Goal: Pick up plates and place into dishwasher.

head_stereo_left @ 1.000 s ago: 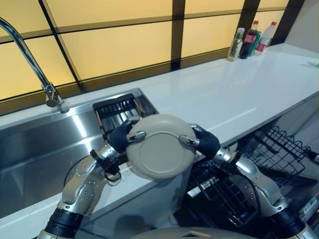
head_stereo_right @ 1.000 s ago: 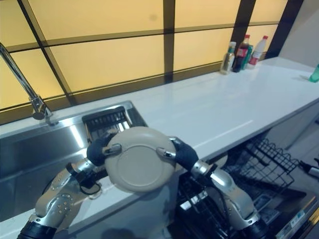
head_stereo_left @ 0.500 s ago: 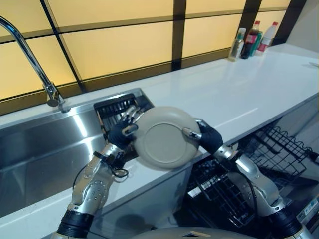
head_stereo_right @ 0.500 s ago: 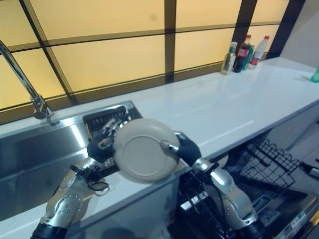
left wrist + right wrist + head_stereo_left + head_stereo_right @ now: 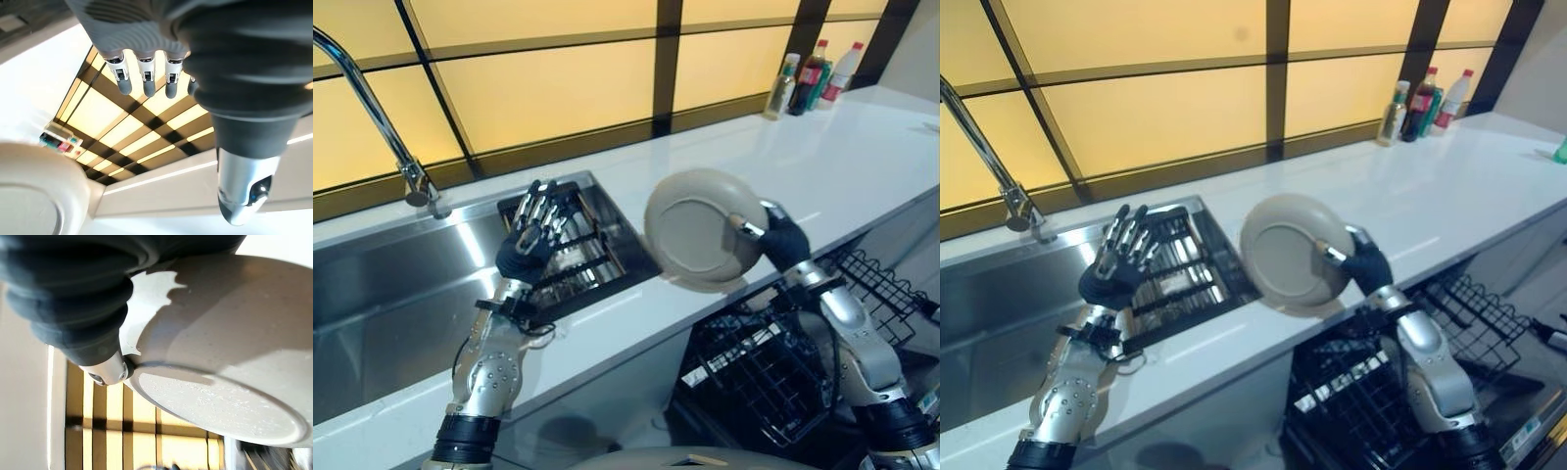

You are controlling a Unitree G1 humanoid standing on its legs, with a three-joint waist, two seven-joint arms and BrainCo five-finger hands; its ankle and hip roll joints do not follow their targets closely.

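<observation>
Right hand (image 5: 781,242) apparently pinches plate (image 5: 695,228) above rack (image 5: 759,367).

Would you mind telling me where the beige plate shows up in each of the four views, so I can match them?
Left eye view: plate right of centre, held in the right hand above the counter edge.
Right eye view: centre, same grip.
Left wrist view: its rim at one lower corner.
Right wrist view: its underside, close up.
Shared landmark: the yellow window panels.
</observation>
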